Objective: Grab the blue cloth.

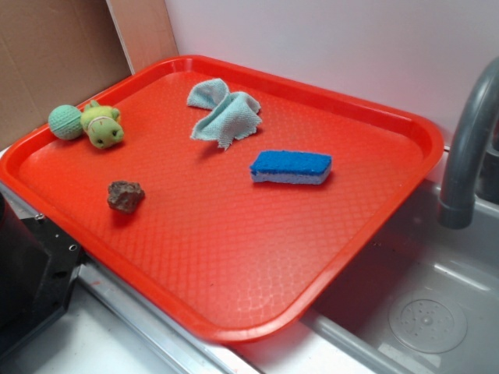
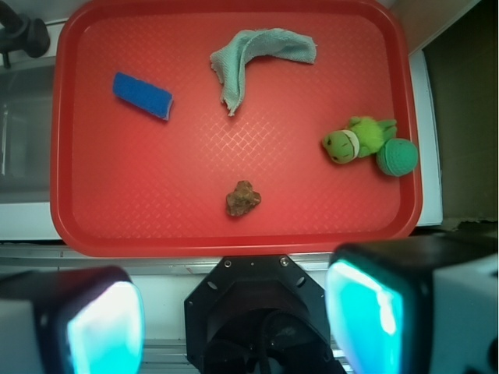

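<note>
Jaws (image 2: 234, 312) stand wide apart and empty at the bottom of the wrist view, held back off the red tray's (image 2: 66, 156) near edge so everything stays in sight. Upper centre of that frame lies the blue cloth (image 2: 253, 54), crumpled (folds offer a pinch), apart from the blue sponge (image 2: 142, 95) at upper left.

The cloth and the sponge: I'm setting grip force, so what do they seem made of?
Cloth: soft woven fabric, matte pale teal; it lies crumpled in folds with frayed edges. Sponge: likely foam, a bright blue top on a whitish base; it keeps a blocky shape.
</note>
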Controlling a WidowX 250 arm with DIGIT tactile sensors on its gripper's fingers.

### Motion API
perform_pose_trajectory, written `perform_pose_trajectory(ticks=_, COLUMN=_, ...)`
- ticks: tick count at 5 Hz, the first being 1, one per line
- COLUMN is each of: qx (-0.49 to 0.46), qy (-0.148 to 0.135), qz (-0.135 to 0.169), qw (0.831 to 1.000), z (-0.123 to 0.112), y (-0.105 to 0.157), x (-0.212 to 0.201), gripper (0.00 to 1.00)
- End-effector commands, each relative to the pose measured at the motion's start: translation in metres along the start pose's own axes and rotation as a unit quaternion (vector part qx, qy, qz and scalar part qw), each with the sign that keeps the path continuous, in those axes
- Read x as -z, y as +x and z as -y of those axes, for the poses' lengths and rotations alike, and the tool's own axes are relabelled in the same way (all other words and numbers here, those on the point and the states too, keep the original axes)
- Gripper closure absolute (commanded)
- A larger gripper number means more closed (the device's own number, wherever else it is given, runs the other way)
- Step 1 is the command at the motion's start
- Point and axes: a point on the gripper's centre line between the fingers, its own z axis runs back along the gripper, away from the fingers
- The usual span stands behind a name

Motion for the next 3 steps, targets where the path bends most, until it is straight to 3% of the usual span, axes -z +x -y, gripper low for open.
perform_pose_trajectory(ticks=1, qx=0.000, qy=0.000, qz=0.000, qw=1.000, z=0.000, y=0.000, x=0.000, gripper=0.00)
perform_pose_trajectory(ticks=2, qx=-0.121, qy=0.049, qz=0.038, qw=0.991, z=-0.032, y=0.048, x=0.038, gripper=0.00)
perform_pose_trajectory(ticks=3, qx=-0.244, qy=0.055, qz=0.001, qw=0.968, z=-0.056, y=0.084, x=0.077, gripper=0.00)
